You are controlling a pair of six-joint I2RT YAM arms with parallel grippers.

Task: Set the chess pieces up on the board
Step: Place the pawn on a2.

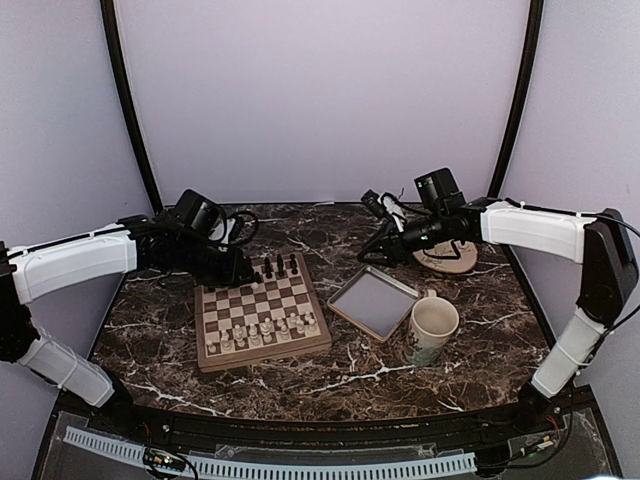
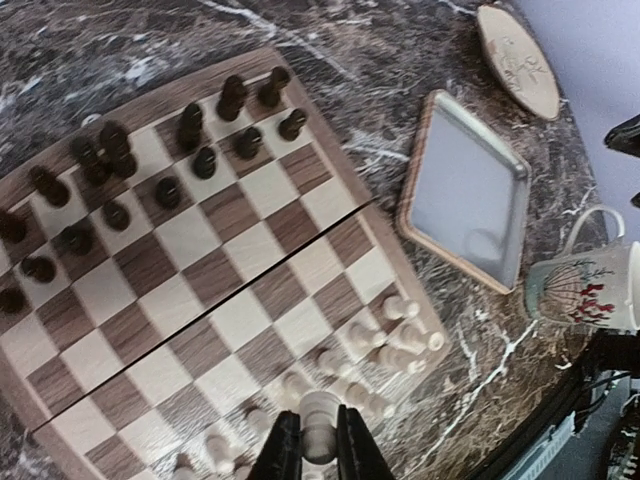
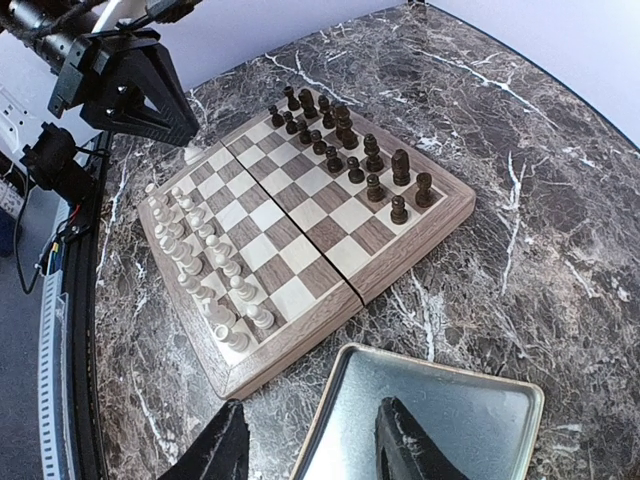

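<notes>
Left gripper clamps cream piece; right gripper agape

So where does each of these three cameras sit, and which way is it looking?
Top camera: fixed above and behind the robot, looking down on the table; left arm and right arm both show.
Left wrist: over the board, looking down; left fingers pinch a cream chess piece.
Right wrist: above the grey tray, facing the board; right fingers stand apart.
All three share board and tray.
</notes>
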